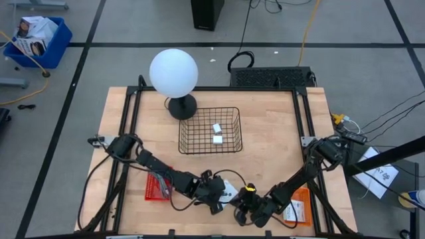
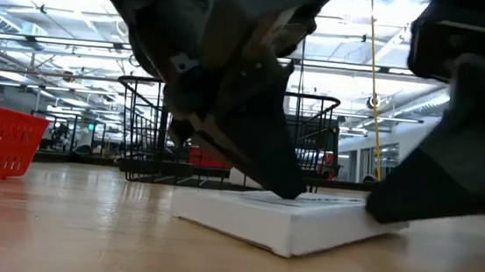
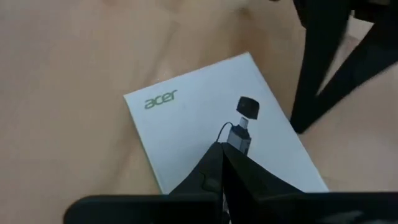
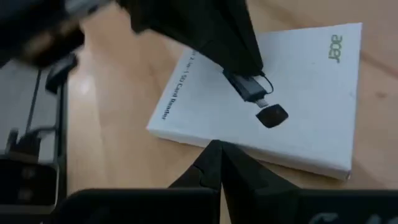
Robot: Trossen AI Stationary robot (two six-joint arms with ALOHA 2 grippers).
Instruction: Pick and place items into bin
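Both my left fingers (image 3: 221, 163) and right fingers (image 4: 217, 155), pressed together, rest on the Acer box (image 3: 205, 118); next, spread and grip it for the wire bin (image 1: 210, 130).

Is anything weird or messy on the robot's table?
Nothing is spilled or broken. One odd thing: both claws crowd the same flat white Acer box at the table's near edge, the left claw shut with its tips on the lid, the right claw shut at the box's edge. Two small white blocks already lie in the wire basket.
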